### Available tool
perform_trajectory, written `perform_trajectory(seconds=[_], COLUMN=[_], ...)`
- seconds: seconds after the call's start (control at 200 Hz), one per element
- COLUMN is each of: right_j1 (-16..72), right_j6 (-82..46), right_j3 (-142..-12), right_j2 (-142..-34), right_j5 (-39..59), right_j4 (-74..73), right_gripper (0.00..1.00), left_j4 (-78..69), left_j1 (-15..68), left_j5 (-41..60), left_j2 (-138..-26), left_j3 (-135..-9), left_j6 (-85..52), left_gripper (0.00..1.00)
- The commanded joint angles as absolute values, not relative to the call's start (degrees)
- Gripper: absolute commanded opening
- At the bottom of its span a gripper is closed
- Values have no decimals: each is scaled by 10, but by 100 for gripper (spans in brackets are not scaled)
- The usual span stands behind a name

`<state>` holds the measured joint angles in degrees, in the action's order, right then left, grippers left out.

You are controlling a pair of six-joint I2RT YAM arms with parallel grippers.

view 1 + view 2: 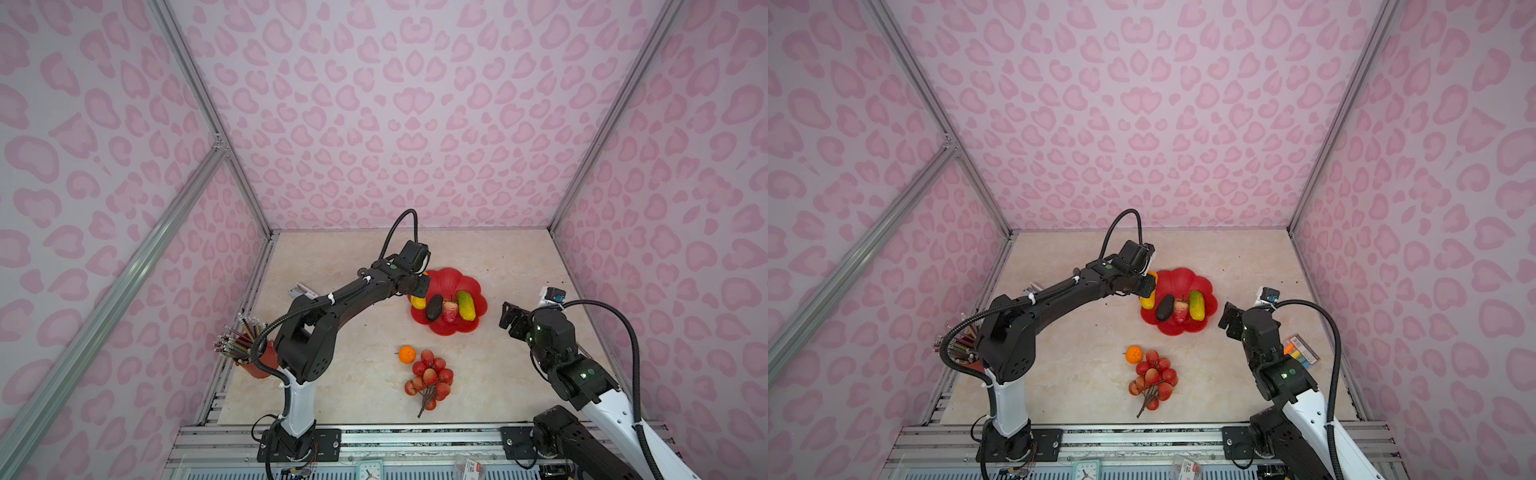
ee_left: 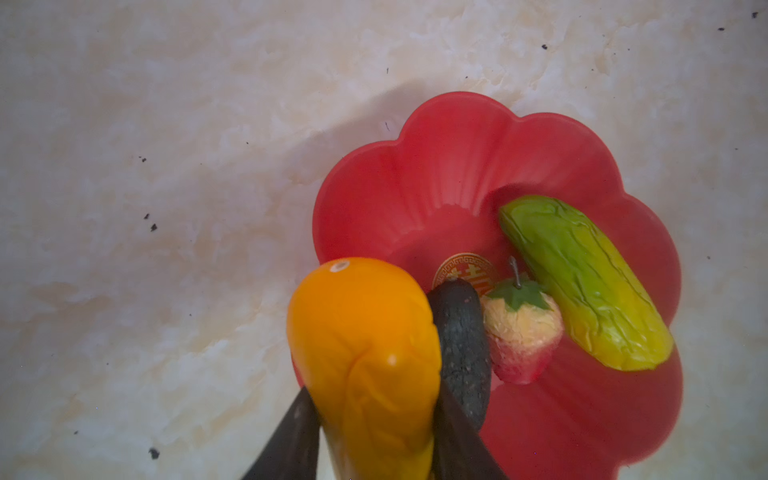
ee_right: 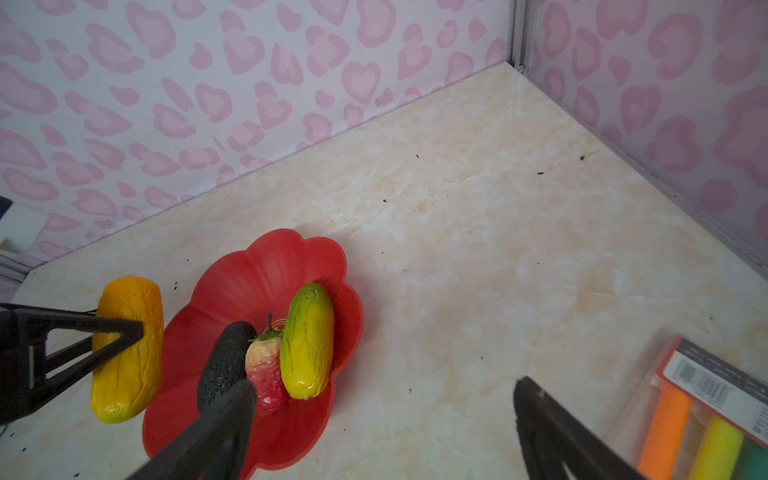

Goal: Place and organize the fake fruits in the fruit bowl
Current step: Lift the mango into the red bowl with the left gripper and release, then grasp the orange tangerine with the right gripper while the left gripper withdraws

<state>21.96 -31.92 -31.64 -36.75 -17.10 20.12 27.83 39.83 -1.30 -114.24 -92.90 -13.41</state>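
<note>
The red scalloped fruit bowl (image 1: 469,286) (image 2: 457,166) holds a dark avocado (image 1: 434,308) (image 3: 226,361), a strawberry (image 1: 450,311) (image 2: 521,332) and a green-yellow mango (image 1: 466,305) (image 3: 307,340), lying side by side. My left gripper (image 1: 419,291) (image 2: 374,399) is shut on the yellow-orange mango (image 2: 365,332) (image 3: 129,349), which hangs at the bowl's left rim beside the avocado. On the table in front of the bowl lie a small orange (image 1: 407,354) and a bunch of red berries (image 1: 430,378). To the right of the bowl, my right gripper (image 1: 509,316) (image 3: 384,388) is open and empty.
A red cup of coloured pencils (image 1: 257,361) stands at the left edge behind the left arm. A pack of coloured sticks (image 1: 1302,353) (image 3: 706,415) lies near the right wall. Pink walls close the back and sides. A small clock (image 1: 370,471) sits beyond the front rail.
</note>
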Motion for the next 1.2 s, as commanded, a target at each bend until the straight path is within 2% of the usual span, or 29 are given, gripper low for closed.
perform_trajectory(seconds=[0.0, 0.09, 0.295, 0.44, 0.66, 0.83, 1.005, 1.195], right_j1=[216, 215, 213, 214, 218, 280, 383, 468], right_j6=[-319, -315, -315, -309, -295, -275, -254, -258], right_j3=[-318, -321, -323, -331, -348, -374, -448, -504], right_j2=[-361, -359, -355, -369, -426, -489, -606, -742], right_j5=[-178, -180, -180, -169, -98, -80, -105, -66], right_j4=[225, 230, 228, 224, 196, 176, 208, 178], right_gripper=[96, 96, 95, 94, 89, 88, 87, 84], left_j4=[314, 316, 315, 289, 221, 124, 22, 1], left_j1=[402, 405, 406, 405, 399, 365, 301, 252], left_j5=[-19, -16, -17, -18, -37, -70, -84, -127], left_j2=[-1179, -1198, -1191, -1136, -1013, -879, -724, -568], left_j3=[-962, -974, -973, -953, -904, -777, -575, -413], left_j6=[-124, -126, -143, -150, -162, -226, -324, -378], left_gripper=[38, 40, 57, 68, 72, 79, 86, 97])
